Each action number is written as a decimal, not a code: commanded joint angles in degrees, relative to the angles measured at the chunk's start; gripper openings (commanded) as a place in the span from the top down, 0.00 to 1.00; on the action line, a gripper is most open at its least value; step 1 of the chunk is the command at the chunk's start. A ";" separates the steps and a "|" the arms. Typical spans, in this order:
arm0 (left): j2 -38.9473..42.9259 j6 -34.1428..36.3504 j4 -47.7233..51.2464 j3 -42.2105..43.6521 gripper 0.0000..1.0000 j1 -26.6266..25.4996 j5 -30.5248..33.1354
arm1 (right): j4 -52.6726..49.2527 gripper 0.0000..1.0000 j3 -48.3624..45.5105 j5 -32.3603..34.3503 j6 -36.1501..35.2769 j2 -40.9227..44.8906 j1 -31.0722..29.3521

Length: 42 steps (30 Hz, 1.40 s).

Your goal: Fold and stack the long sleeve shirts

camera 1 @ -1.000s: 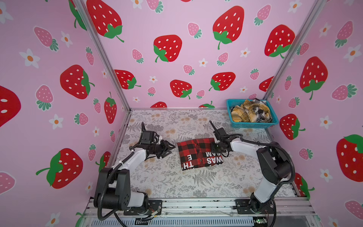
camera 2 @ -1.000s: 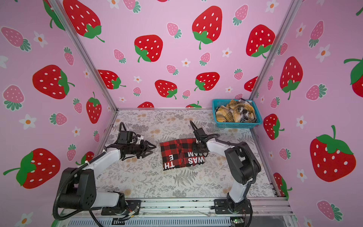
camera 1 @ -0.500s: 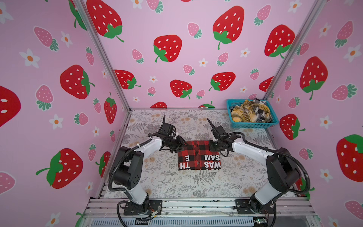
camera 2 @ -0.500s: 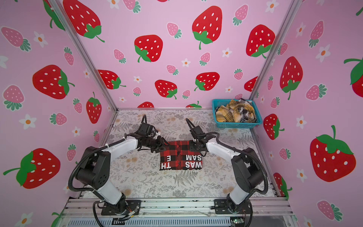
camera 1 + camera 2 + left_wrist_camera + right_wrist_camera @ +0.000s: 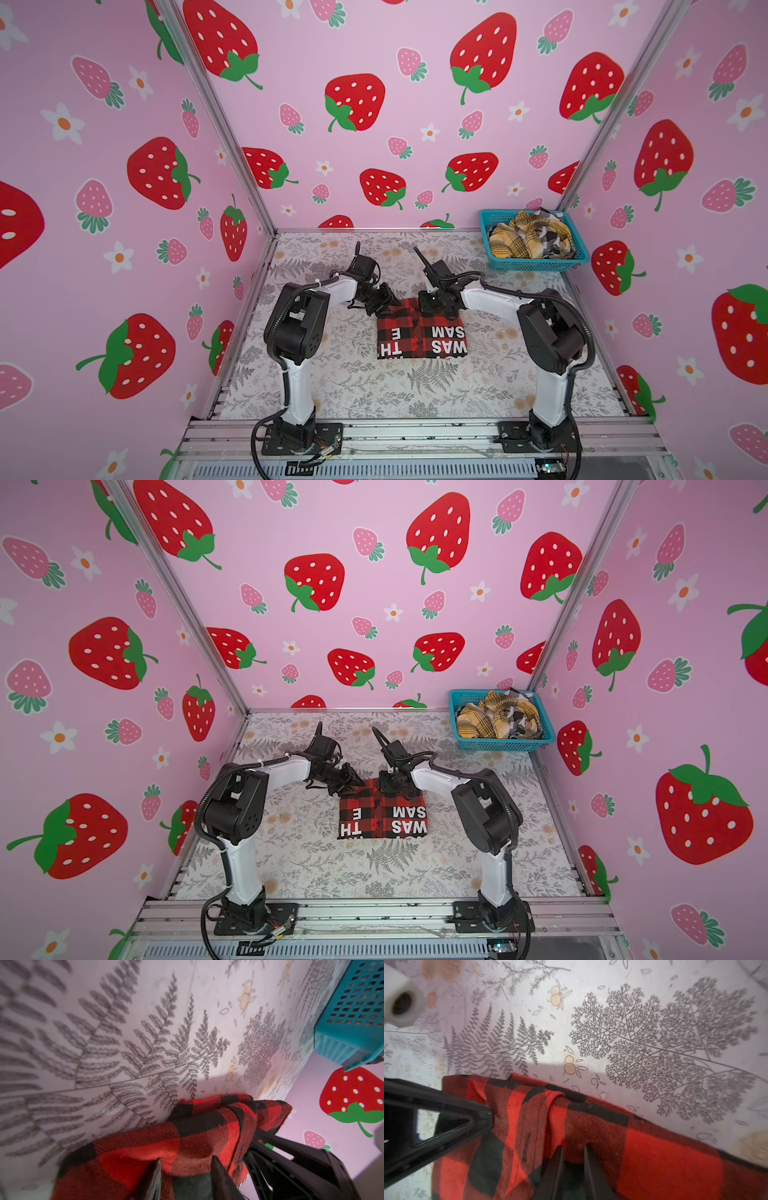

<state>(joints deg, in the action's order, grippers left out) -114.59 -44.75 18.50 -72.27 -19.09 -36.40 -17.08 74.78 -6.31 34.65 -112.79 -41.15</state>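
A folded red-and-black shirt [image 5: 422,334] [image 5: 382,816] with white lettering lies flat mid-table. My left gripper [image 5: 384,305] [image 5: 350,785] sits at its far left corner. In the left wrist view this gripper [image 5: 186,1162] is open, its fingers standing apart with a fold of the red shirt [image 5: 187,1136] between them. My right gripper [image 5: 432,306] [image 5: 395,786] is at the far edge, near the middle. In the right wrist view it [image 5: 573,1150] is slightly open over the shirt [image 5: 633,1147]. A mustard-yellow shirt [image 5: 525,241] and a black-white one [image 5: 555,237] lie crumpled in the basket.
The teal mesh basket [image 5: 534,264] [image 5: 498,744] [image 5: 353,1012] stands in the far right corner against the strawberry walls. Fern-print table surface [image 5: 374,395] surrounds the shirt. Both arms' bases stand on the front rail. The left gripper's finger [image 5: 446,1122] shows in the right wrist view.
My left arm swung right from the bare table to the shirt's far left corner, its jaws narrowing. The tilted shirt now lies square. The right gripper stayed on the far edge.
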 commanded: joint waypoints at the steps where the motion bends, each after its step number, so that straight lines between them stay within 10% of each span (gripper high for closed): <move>1: -2.25 1.41 4.09 -1.78 0.60 0.26 3.80 | 0.38 0.80 1.35 0.34 -0.05 -1.79 1.46; 24: 19.61 0.45 9.45 5.52 0.59 -8.97 5.20 | -4.76 0.74 -17.45 0.19 -0.10 23.14 0.83; 42: 8.12 0.88 6.13 8.14 0.62 -8.65 4.60 | 0.02 0.76 -27.20 0.17 1.02 19.71 0.89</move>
<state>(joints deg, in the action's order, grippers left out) -105.58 -43.83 24.53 -63.26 -28.01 -32.45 -15.18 49.47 -6.50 34.89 -92.42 -40.01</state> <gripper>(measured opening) 0.380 0.237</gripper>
